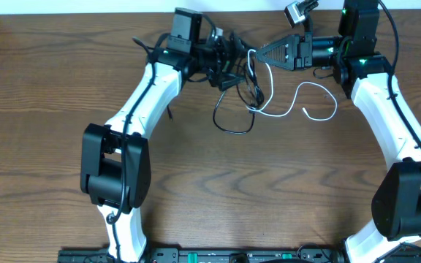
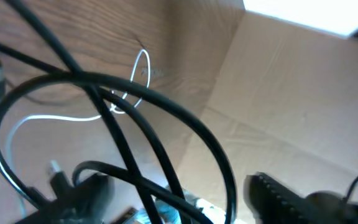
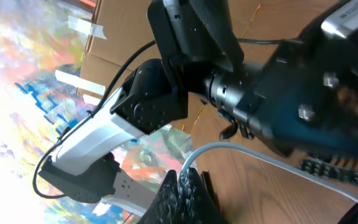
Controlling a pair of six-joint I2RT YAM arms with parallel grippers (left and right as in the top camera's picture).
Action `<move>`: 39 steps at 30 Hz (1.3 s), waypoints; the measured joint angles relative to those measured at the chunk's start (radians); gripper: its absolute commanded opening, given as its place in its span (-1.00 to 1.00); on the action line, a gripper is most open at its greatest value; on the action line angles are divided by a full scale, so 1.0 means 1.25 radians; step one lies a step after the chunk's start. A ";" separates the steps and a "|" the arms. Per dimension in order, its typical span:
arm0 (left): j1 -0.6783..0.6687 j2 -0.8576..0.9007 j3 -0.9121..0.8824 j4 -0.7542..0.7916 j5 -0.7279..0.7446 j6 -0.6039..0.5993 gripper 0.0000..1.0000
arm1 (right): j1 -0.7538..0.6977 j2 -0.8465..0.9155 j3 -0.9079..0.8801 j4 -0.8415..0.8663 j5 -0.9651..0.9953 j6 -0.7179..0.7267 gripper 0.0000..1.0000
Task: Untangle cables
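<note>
My right claw (image 3: 185, 186) is closed, and the white cable (image 3: 216, 145) comes out right at its fingertips, arches up and runs off to the lower right, so I take it to be pinched there. From overhead, this claw points left at the far middle of the wooden counter (image 1: 50, 109). The white cable drops from its tip in a narrow loop and then sweeps right in a wide arc on the wood, with its free end lying inside that arc. My left claw (image 1: 229, 66) sits just beside the right one, tip to tip, and the knot of both cords lies between and below them. In my left wrist view the jaws stand apart. The black cable (image 2: 166, 102) curves in a big loop across the gap between my fingers (image 2: 278, 193), and more black strands cross under it. I cannot tell whether either pad touches it. A small grey plug (image 2: 55, 168) shows near the lower left of that view. Overhead, the black cable hangs from the tangle and rounds into a loop on the counter, crossing the white one just below my claws.
</note>
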 measured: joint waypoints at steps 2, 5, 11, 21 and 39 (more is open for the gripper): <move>-0.009 0.000 0.000 0.001 -0.004 0.004 -0.19 | 0.000 0.000 0.000 0.000 0.000 0.000 -0.98; -0.013 0.000 0.000 0.001 -0.016 0.000 -0.55 | 0.000 0.000 0.000 0.000 0.000 0.000 -0.98; -0.011 0.000 0.000 -0.003 -0.039 0.004 -0.76 | 0.000 0.000 0.000 0.002 -0.008 0.003 -0.98; 0.008 0.000 0.000 -0.140 -0.174 0.051 -0.84 | -0.003 -0.010 -0.002 0.390 -0.064 0.222 -0.98; 0.097 0.000 0.000 -0.213 -0.036 0.370 -0.85 | -0.048 -0.042 -0.012 0.707 -0.076 0.501 -0.85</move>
